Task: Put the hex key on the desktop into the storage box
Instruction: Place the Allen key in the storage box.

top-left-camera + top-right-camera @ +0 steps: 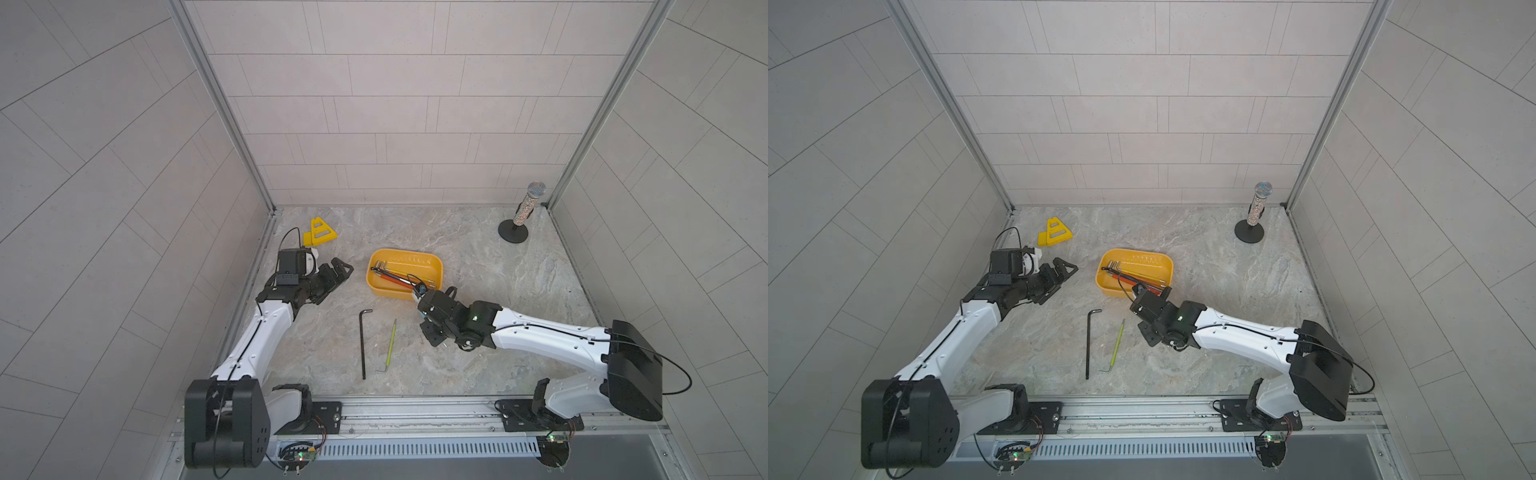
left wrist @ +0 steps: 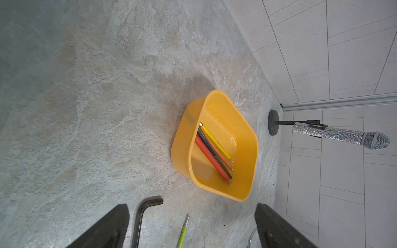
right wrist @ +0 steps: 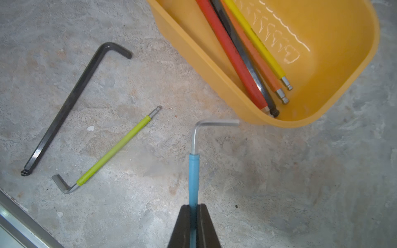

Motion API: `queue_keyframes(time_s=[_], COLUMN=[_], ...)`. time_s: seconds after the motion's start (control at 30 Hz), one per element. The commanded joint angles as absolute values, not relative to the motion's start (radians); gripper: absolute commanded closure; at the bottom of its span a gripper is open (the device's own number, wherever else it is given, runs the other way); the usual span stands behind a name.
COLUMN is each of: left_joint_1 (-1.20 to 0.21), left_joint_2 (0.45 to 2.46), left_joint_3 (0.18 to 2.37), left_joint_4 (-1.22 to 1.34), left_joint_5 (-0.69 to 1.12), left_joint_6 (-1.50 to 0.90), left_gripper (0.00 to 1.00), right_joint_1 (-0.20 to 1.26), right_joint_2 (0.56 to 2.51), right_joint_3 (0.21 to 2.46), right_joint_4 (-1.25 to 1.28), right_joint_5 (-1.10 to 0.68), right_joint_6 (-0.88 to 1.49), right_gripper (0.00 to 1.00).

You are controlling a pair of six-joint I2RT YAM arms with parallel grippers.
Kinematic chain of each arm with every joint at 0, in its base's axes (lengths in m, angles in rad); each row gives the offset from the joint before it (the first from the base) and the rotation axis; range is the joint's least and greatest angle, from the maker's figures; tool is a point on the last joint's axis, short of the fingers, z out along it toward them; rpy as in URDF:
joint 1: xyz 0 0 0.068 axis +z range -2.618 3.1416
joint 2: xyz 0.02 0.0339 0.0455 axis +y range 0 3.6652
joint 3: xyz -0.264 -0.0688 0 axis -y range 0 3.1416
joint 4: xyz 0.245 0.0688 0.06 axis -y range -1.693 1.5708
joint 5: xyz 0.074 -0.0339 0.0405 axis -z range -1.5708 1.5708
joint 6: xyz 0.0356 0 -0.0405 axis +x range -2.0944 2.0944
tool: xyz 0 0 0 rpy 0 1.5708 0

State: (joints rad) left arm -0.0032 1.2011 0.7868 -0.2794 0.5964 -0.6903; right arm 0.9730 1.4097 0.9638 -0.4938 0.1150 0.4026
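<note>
Work scene as it appeared in both top views: the counter (image 1: 498, 270) carried the yellow-orange storage box (image 1: 384, 291) near the centre of the frame. The right arm (image 1: 540, 330) reached in from the lower right. Its jaws were clamped on the sleeve of a blue-sleeved hex key (image 3: 194, 171). In the right wrist view the two jaws pressed that sleeve from either side with no gap showing. The key's bare steel bend pointed toward the box's near wall and overlapped it in that view; whether it touched could not be told. The left arm (image 1: 266, 328) came in from the lower left. Its jaws stood wide apart to the left of the box, gripping nothing. Two keys lay flat on the counter below the box, between the arms: a long black hex key (image 1: 363, 345) and, just to its right and apart from it, a thinner green-sleeved hex key (image 1: 390, 345). Inside the box a red-sleeved key (image 3: 232, 55), a black key (image 3: 242, 55), an orange-sleeved key (image 3: 260, 62) and a yellow-sleeved key (image 3: 257, 43) lay close together, side by side. A yellow triangular bracket (image 1: 319, 232) sat at the counter's upper left and a glittering microphone (image 1: 524, 212) on a round stand at its upper right.
</note>
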Motion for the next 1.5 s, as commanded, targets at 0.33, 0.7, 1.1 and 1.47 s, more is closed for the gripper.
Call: queue_keyframes(time_s=[0.33,0.7,1.1,1.47], left_joint_1=[-0.051,-0.052,0.011,0.027], left_joint_2=[1.355,1.491,1.487,1.488], left_joint_3=[0.957,1.049,0.982,0.975], left_joint_4=[-0.218,-0.233,-0.134,-0.126], left_joint_5=[0.638,0.690,0.753,0.753], left_joint_6=[-0.713,-0.697,-0.789,-0.798], left_gripper=[0.01,0.01,0.01,0.01], right_joint_1=[0.786,0.718,0.668,0.631], right_joint_2=[1.453,1.664,1.906,2.044], right_joint_3=[1.143,1.356,1.599,1.716], right_joint_4=[-0.556,-0.561,-0.626,-0.648], right_joint_5=[0.029,-0.060,-0.130,-0.120], right_joint_6=[0.208,0.112,-0.049,-0.147], right_gripper=[1.00,1.00,1.00,1.00])
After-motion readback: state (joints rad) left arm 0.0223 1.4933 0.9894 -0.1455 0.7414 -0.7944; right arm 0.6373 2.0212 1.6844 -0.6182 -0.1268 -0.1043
